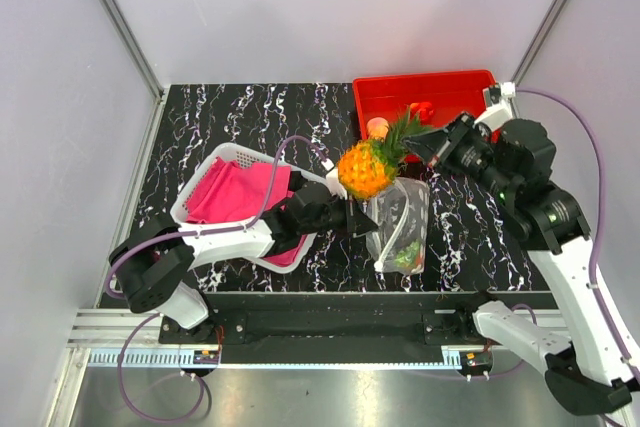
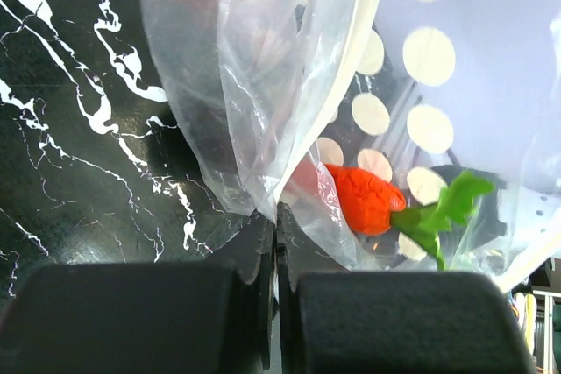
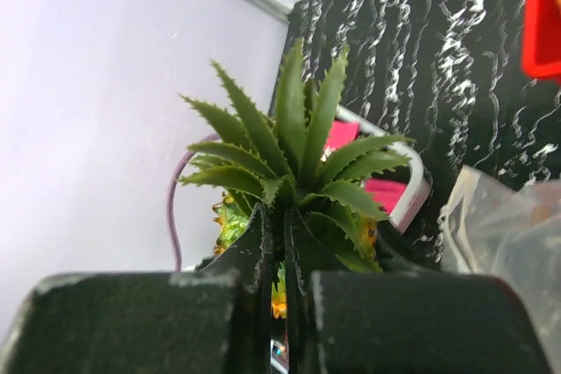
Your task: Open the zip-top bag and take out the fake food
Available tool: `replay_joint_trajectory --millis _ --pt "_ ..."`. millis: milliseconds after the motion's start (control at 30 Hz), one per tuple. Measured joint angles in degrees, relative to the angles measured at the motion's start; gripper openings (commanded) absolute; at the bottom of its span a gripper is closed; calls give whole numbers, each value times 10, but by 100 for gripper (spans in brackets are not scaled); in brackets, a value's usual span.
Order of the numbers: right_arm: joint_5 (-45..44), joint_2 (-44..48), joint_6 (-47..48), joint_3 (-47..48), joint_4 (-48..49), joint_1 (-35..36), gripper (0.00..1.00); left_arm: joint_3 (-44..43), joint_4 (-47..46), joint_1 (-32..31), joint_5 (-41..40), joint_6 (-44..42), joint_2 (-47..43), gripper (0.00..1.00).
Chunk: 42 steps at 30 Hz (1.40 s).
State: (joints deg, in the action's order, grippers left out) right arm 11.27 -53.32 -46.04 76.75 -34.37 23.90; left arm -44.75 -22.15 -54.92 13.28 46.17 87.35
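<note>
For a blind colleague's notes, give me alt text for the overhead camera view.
The right arm's fingers hold an orange toy pineapple by its green crown, at the top of a clear dotted zip-top bag whose edge the left arm's fingers pinch. On the black marbled table, a white basket with pink cloth sits left and a red bin at the back, right of centre.

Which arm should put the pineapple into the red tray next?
Right, most likely. The right fingers are already shut on the pineapple by its green crown, and the red tray lies on that arm's side of the table. The left fingers are busy pinching the zip-top bag.
</note>
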Motion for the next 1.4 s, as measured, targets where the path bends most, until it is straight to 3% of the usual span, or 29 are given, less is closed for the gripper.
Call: replay_joint_trajectory --millis 233,500,867,900,1067,1167,1400 --pt "-62 -125 71 74 8 -25 0 0 41 0 -8 -8 -38 0" --pt "-91 -257 139 92 58 -154 0 -3 88 0 -39 -32 -135 0" --pt "-76 -518 171 205 117 -294 1 -13 83 2 -29 -33 -89 0" --pt "-74 -536 171 212 120 -303 5 -15 83 2 -27 -32 -81 0" --pt "-73 -601 172 253 86 -323 54 -37 82 5 -15 -32 -47 0" --pt "-73 -609 177 259 56 -321 73 -45 78 5 -10 -32 -41 0" --pt "-78 -562 177 230 -16 -313 76 -47 74 5 -9 -31 -41 0"
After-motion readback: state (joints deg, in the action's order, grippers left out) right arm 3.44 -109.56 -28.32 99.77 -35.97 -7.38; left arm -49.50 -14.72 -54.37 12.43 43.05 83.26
